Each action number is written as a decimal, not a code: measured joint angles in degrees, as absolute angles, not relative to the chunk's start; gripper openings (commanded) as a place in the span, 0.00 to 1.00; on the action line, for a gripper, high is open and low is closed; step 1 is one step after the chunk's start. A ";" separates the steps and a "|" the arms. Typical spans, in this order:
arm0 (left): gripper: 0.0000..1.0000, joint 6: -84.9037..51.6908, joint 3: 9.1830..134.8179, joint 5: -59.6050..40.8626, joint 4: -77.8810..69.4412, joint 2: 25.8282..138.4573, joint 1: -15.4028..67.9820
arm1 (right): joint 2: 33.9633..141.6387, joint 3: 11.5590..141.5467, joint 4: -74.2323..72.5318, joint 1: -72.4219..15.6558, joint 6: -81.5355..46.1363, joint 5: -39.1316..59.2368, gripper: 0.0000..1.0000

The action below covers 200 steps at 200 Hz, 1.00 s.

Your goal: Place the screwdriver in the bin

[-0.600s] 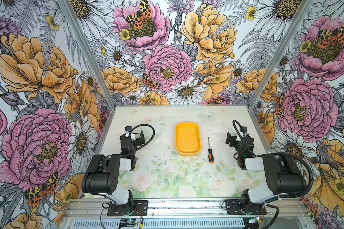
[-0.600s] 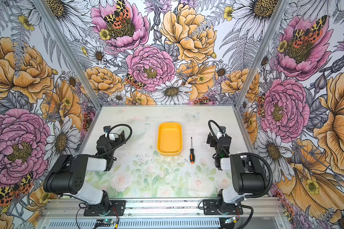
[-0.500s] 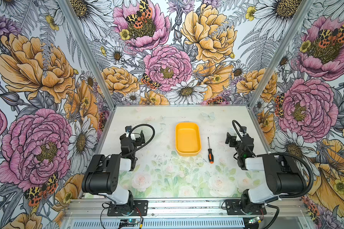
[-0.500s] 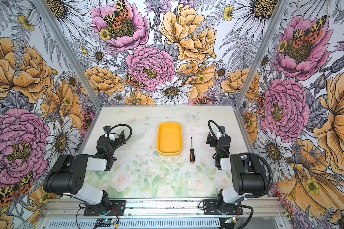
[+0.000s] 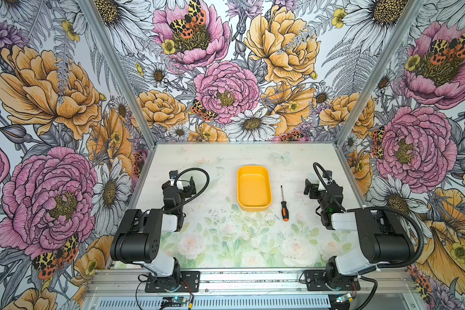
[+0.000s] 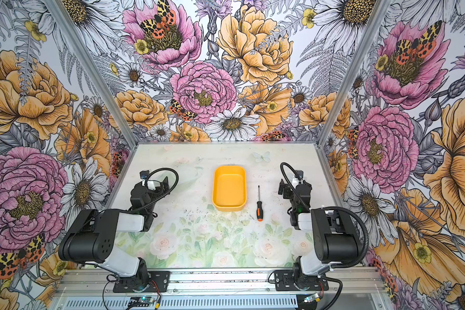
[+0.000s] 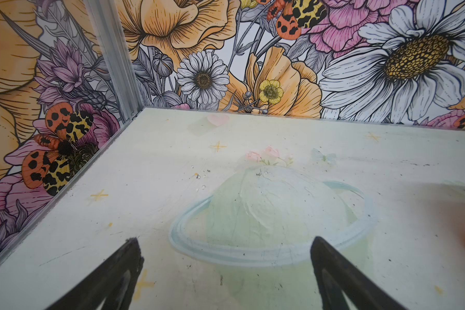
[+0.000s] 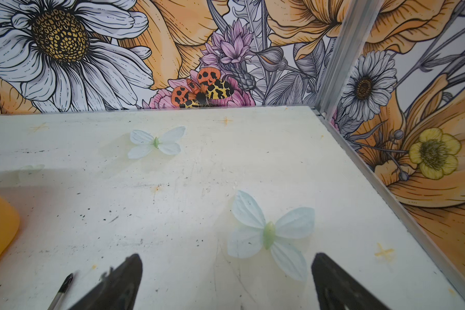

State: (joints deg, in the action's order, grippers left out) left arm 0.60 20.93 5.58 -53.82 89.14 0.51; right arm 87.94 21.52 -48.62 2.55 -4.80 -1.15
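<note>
Orange cap toward the robot, thin shaft pointing away: the screwdriver (image 5: pixel 283 203) lies flat on the table (image 5: pixel 226 241), just beside the right wall of the yellow bin (image 5: pixel 253 188), not in it. The bin sits empty.

The right gripper (image 8: pixel 226 265) hangs to the right of the tool, jaws spread wide, holding nothing. The left gripper (image 7: pixel 224 247) is just as wide and empty, well apart on the bin's other side.

Trouble spots? That slim round tool could roll or skid out of a pinch. Grab the shaft and the handle may swing down. A finger could also clip the bin and shove it.

The tabletop is pale, scuffed and speckled, printed with faint roses and butterflies. Bold floral walls (image 5: pixel 226 88) close in on three sides.
</note>
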 measured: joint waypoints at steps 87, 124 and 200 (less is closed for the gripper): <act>0.99 0.60 21.15 5.56 -52.80 88.92 0.51 | 87.37 21.80 -46.92 2.42 -4.89 -1.85 0.98; 0.99 1.15 23.97 4.62 -44.62 84.58 0.51 | 80.97 24.56 -38.68 2.02 -4.89 -3.18 0.95; 0.99 -1.28 29.71 -2.04 -29.12 70.48 1.80 | 66.19 35.64 -10.63 -2.39 -9.32 -2.42 0.90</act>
State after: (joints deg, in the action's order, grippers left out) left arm -1.28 29.71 -2.04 -29.12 70.48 1.80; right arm 66.19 35.64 -10.63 -2.39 -9.32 -2.42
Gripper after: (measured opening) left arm 0.987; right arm 0.916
